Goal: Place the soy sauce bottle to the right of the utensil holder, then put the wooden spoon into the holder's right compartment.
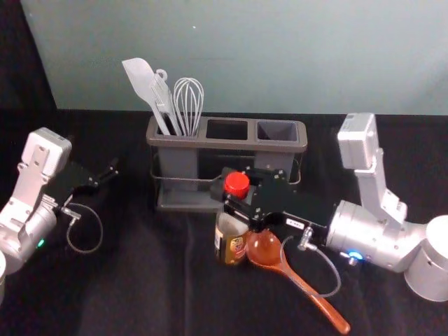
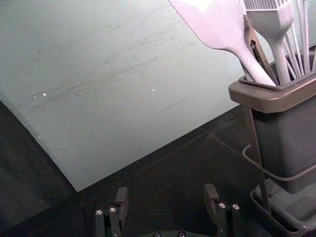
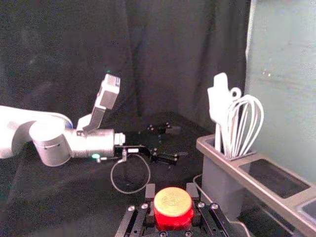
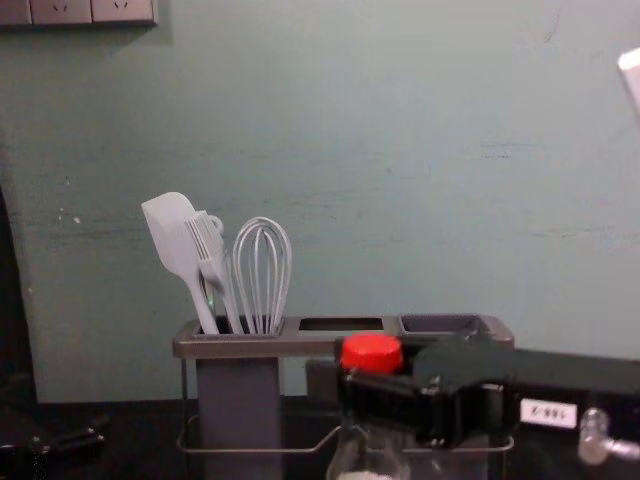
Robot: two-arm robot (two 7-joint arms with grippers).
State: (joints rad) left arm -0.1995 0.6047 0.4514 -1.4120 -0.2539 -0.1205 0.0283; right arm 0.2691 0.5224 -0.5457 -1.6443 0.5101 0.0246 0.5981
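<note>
The left gripper hung idle on the robot's left, its jaws spread with nothing between them. Right of those jaws, at least 4 pale grey kitchen tools stood in the left compartment of the dark grey plastic utensil holder with a brown rim: a flat spatula, a brush, a wire whisk and one with a ring-shaped end.

Farther right, before the holder's front, the right gripper had its jaws pinching the neck of the clear soy sauce bottle with a printed label, just under its red cap. The bottle hung or stood below those jaws, roughly upright; whether its base touched the black cloth could not be told. Beyond the jaws, towards the wall, the holder's right compartment was empty. The reddish-brown wooden spoon lay with its bowl beside the bottle, on the near side of the jaws, its handle slanting away to the right.

This looked like step 1 of 2, the bottle gripped but short of its place. The next move called for lifting it clear of spoon and holder, carrying it rightwards past the holder's end, and setting it down upright before the jaws let go; the spoon would follow.
</note>
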